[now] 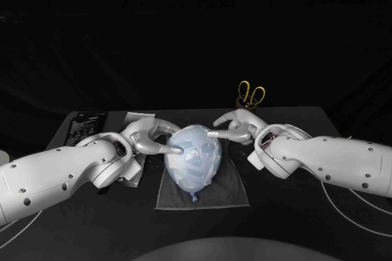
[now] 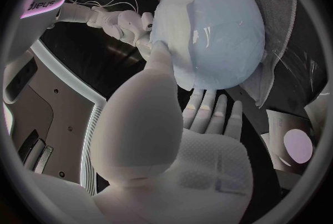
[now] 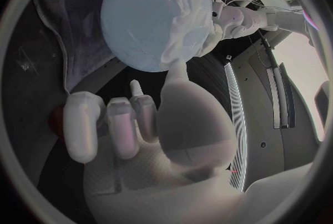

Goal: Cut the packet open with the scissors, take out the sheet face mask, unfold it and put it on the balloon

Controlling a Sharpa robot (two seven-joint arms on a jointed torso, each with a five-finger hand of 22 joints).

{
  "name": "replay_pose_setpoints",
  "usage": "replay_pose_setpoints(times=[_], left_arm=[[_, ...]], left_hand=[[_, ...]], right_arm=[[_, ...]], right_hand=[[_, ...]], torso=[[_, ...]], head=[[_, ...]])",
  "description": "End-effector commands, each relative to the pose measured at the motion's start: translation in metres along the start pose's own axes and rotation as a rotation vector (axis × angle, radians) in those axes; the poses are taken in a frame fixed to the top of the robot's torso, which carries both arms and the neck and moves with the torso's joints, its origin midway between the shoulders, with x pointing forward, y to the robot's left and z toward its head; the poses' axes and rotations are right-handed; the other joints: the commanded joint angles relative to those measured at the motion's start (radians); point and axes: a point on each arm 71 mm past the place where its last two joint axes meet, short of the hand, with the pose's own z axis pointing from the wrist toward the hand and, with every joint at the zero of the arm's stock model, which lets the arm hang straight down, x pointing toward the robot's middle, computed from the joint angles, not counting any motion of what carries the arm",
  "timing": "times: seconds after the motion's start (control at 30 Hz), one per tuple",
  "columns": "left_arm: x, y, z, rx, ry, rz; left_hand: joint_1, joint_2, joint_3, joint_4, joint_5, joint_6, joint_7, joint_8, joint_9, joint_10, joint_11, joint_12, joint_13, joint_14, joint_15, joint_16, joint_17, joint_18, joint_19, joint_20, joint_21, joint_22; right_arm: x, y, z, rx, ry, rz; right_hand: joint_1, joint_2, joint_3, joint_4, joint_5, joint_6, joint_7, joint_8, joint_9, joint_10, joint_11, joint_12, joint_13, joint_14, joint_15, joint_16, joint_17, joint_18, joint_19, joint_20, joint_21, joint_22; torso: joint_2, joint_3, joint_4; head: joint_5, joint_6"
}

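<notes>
Last step in hand: sheet face mask point(image 1: 199, 141) is already draped over upper part of balloon point(image 1: 192, 180), which lies on a grey cloth point(image 1: 231, 188) mid-table. Mask is pressed from both sides. A fingertip of left hand point(image 1: 147, 137) is set on one flank, and one of right hand point(image 1: 242, 128) near the top. Fingers of left hand are extended, those of right mostly curled, & nothing appears gripped. Scissors point(image 1: 251, 94) stand behind right hand. Next, prob.: edges to be smoothed w/ light pressure, so balloon isn't rolled nor mask dragged off.
</notes>
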Motion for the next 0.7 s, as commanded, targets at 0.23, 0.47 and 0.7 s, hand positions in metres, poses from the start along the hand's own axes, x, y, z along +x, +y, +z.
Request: replay_pose_setpoints(times=[0.23,0.47,0.7], left_arm=[[0.006,0.001,0.0,-0.005,0.043,-0.011],[0.007,0.001,0.001,-0.004,0.045,-0.012],[0.007,0.001,0.001,-0.004,0.046,-0.012]], left_hand=[[0.003,0.014,0.011,0.001,-0.006,0.008,0.068,0.005,0.001,0.011,0.001,-0.002,0.002,0.009,0.005,-0.008,0.001,0.002,0.009,0.001,0.003,-0.003],[0.003,0.014,0.011,0.001,-0.006,0.008,0.068,0.005,0.001,0.011,0.001,-0.002,0.002,0.009,0.005,-0.008,0.001,0.002,0.009,0.001,0.003,-0.003],[0.003,0.015,0.012,0.001,-0.006,0.009,0.068,0.006,0.002,0.013,0.002,-0.002,0.002,0.009,0.005,-0.009,0.001,0.002,0.01,0.001,0.003,-0.003]], right_arm=[[-0.009,-0.01,0.006,0.059,-0.108,-0.025],[-0.019,-0.018,0.01,0.092,-0.192,-0.068],[-0.026,-0.021,0.006,0.095,-0.239,-0.092]], right_hand=[[0.043,0.087,0.007,0.001,-0.006,0.022,0.005,0.034,0.009,0.018,0.005,0.012,0.153,0.108,0.002,0.004,0.263,0.007,0.059,0.002,0.02,0.224],[0.104,0.153,0.021,-0.018,-0.006,0.039,0.003,0.05,0.012,0.023,0.003,0.016,0.157,0.108,0.0,0.004,0.263,0.004,0.064,0.001,0.034,0.228],[0.136,0.201,0.046,-0.028,-0.005,0.052,0.001,0.06,0.013,0.029,0.0,0.021,0.162,0.108,-0.002,0.004,0.263,0.003,0.067,-0.001,0.039,0.23]], torso=[[-0.001,0.001,-0.0019],[-0.001,0.0,0.0],[-0.001,0.0002,-0.0003]], head=[[-0.002,-0.001],[-0.009,-0.003],[-0.011,-0.001]])
